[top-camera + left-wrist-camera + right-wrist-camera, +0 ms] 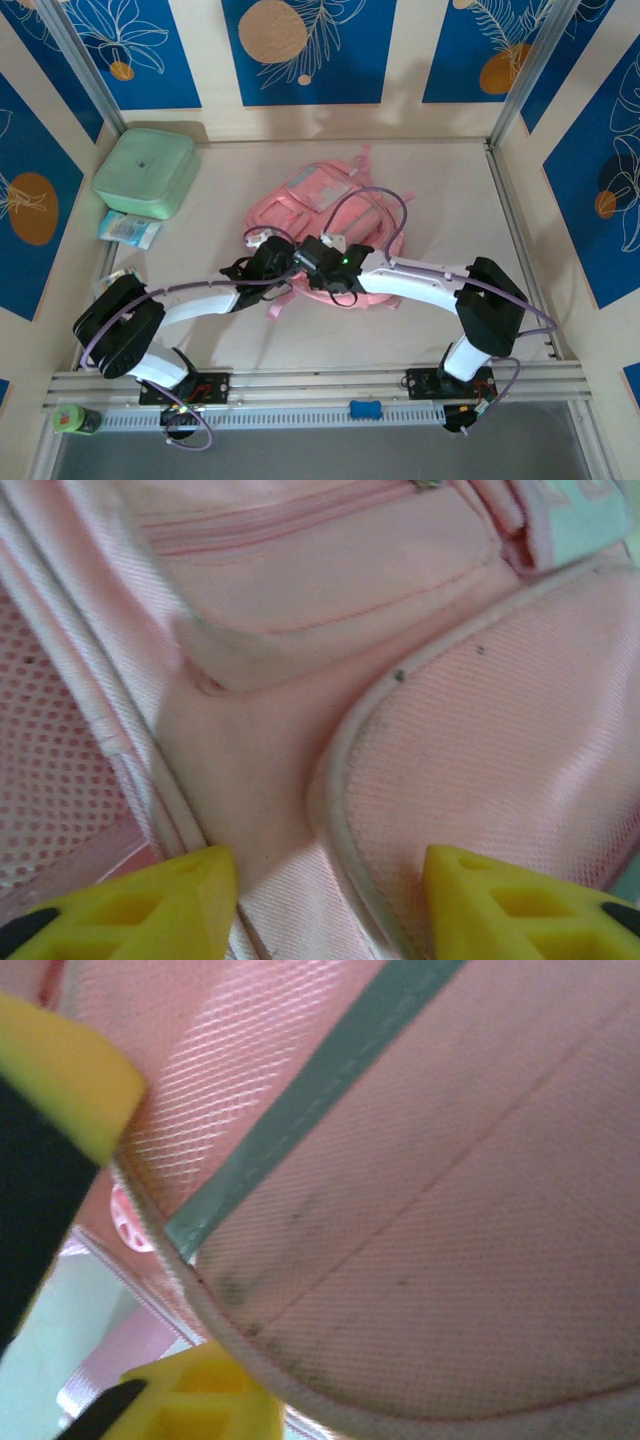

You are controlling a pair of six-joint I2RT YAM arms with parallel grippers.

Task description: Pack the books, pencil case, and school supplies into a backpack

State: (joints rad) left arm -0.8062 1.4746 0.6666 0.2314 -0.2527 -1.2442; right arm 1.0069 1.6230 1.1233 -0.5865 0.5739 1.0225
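Backpack (322, 192) is lying flat in the middle of the table (470, 200), Dana, pink all over, with the left arm (200, 300) and the right arm (420, 282) both bent in over its near edge.

Got it, Sam. Over in the back left corner sits a mint-green box (145, 172), and just in front of it a pale blue packet (130, 229), both well apart from the bag.

On the left wrist view, the left pincer (330, 905) hangs close over the fabric. Its two yellow fingertips (165, 905) stand apart with a clear gap, and I see nothing clamped between them. Beyond that gap is smooth pink cloth. A zipped pocket seam runs across the top, and a padded mesh panel with pale piping curves away to the right.

And the right pincer (150, 1255)? On its own camera one yellow finger is up at the left and the other is down at the bottom. The bag's curved piped rim runs through the space between them, and the lower finger looks to be right against that piping. Whether the pads are truly pinching the rim, I can't tell.

Fair. A grey-green strip crosses the pink weave on a slant above that rim.

From overhead, a purple cable (375, 190) loops over the bag behind the two wrists, which nearly meet at its near edge.
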